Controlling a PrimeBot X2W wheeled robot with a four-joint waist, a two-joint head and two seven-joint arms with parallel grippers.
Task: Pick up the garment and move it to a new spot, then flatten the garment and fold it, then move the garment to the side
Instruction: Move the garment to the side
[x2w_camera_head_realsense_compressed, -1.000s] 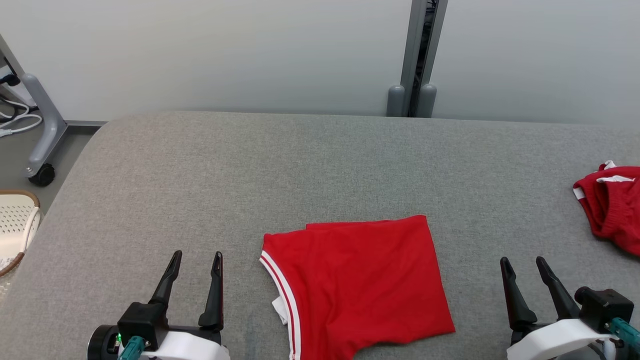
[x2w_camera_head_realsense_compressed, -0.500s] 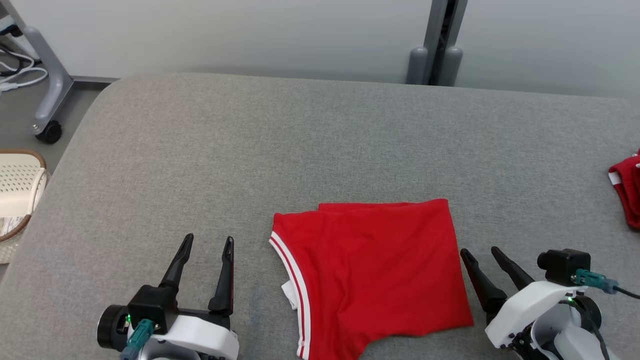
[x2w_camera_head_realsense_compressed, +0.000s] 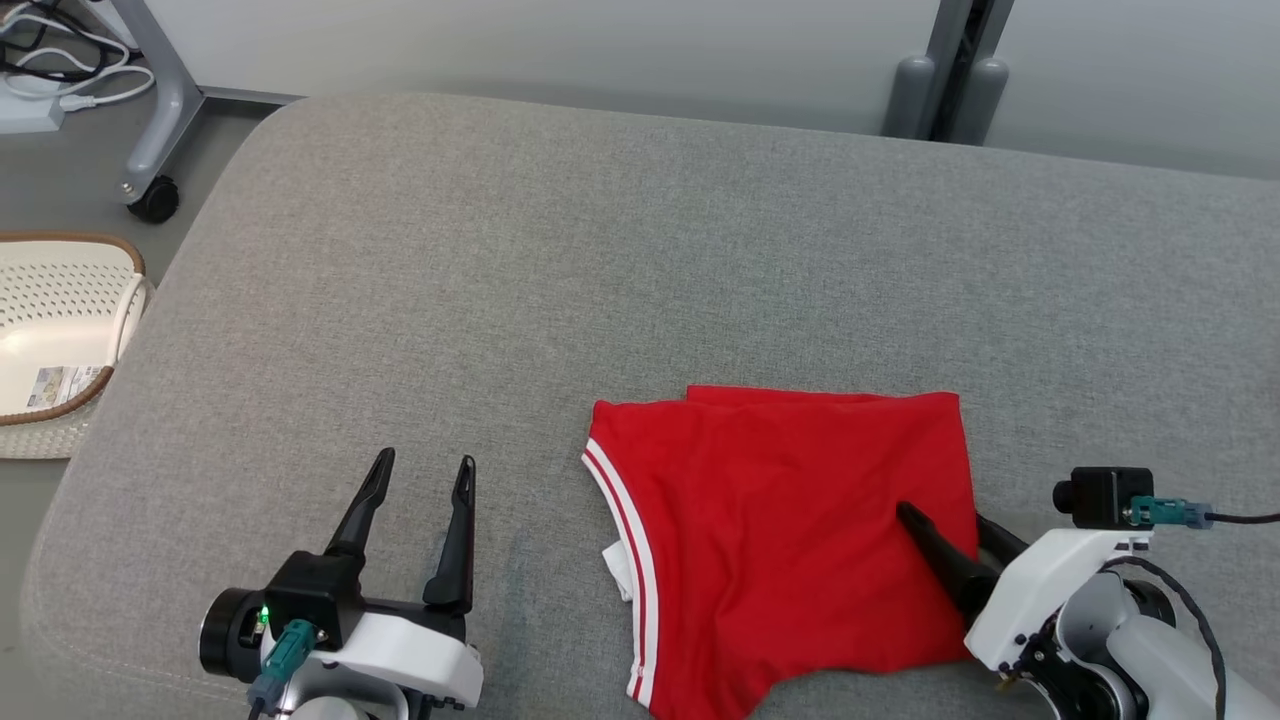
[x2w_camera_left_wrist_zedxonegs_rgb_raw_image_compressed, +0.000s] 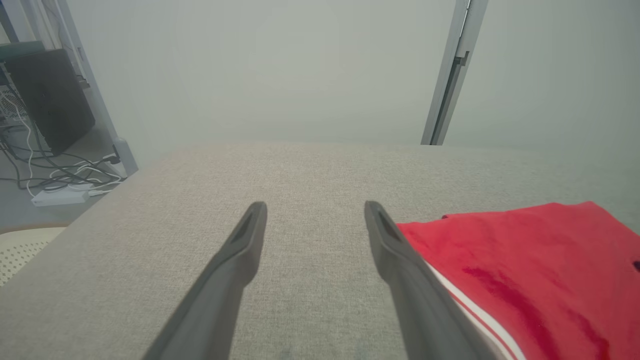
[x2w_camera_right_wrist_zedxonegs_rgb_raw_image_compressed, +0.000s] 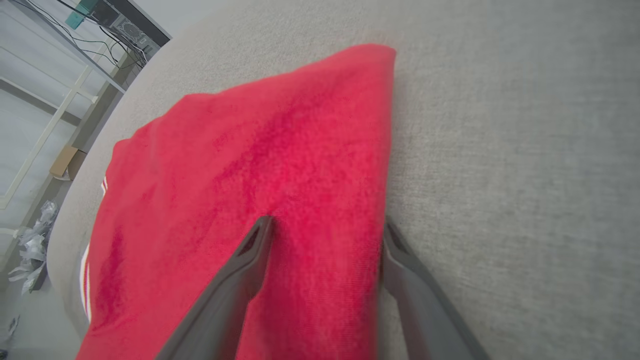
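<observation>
**Head view.** Garment (x2w_camera_head_realsense_compressed: 790, 530): red, folded to a rough rectangle, lying flat on the grey desk (x2w_camera_head_realsense_compressed: 500, 250), near the front edge and right of centre. A second layer peeks out along its far edge. Twin white stripes run down its left edge, with a small white tag (x2w_camera_head_realsense_compressed: 615, 565) poking out there. Shallow creases only. Left jaws at lower left stand open, fingers (x2w_camera_head_realsense_compressed: 460, 530) over bare desk, well clear of the garment. Right jaws at lower right are open and straddle the garment's right edge: one finger (x2w_camera_head_realsense_compressed: 930, 545) over the red cloth, the other beside it. White perforated basket (x2w_camera_head_realsense_compressed: 60, 330) sits on the floor to the left.

**Left wrist view.** Fingers (x2w_camera_left_wrist_zedxonegs_rgb_raw_image_compressed: 240, 260) are spread wide over grey fabric. Garment (x2w_camera_left_wrist_zedxonegs_rgb_raw_image_compressed: 525, 260) is at right, its striped edge running behind the right finger; contact cannot be told.

**Right wrist view.** Slightly blurred. Garment (x2w_camera_right_wrist_zedxonegs_rgb_raw_image_compressed: 250, 165) has a nappy red surface and a straight folded edge. One finger (x2w_camera_right_wrist_zedxonegs_rgb_raw_image_compressed: 245, 265) lies over the cloth, the other over grey just beside the edge. Nothing is clamped; whether the tips press down is unclear.
</observation>
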